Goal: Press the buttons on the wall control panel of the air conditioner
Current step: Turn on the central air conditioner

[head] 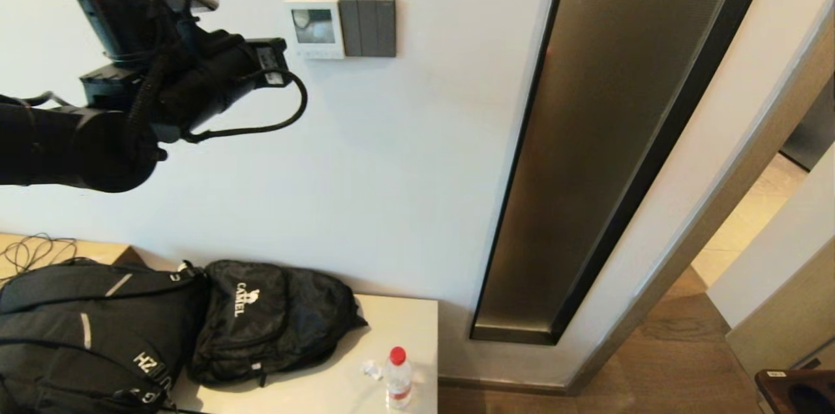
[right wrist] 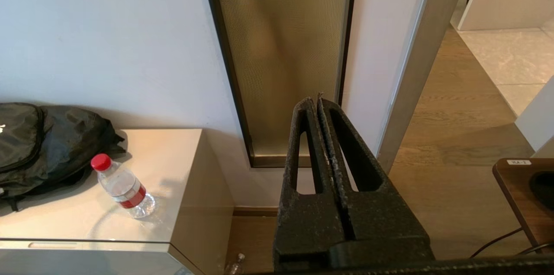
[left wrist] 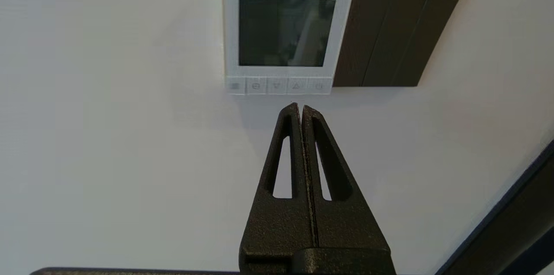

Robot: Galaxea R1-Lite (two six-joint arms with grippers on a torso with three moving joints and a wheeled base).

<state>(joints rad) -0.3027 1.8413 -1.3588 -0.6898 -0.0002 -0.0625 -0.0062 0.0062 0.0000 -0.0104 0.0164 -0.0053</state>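
The air conditioner's wall control panel (head: 315, 28) is a small white square with a dark screen, fixed to the white wall; it also shows in the left wrist view (left wrist: 285, 28). The buttons (left wrist: 279, 86) form a row of small white keys along its lower edge. My left gripper (left wrist: 301, 107) is shut and empty. Its tips point at the wall just below the row, under the up-arrow key, apart from the panel. My left arm (head: 196, 75) is raised to the panel's left. My right gripper (right wrist: 316, 101) is shut and empty, held low.
A dark grey three-rocker switch plate (head: 368, 27) adjoins the panel's right side. A tall bronze glass strip (head: 620, 140) runs down the wall. Below, two black backpacks (head: 98, 329) and a water bottle (head: 398, 378) sit on a cabinet top (head: 339, 388).
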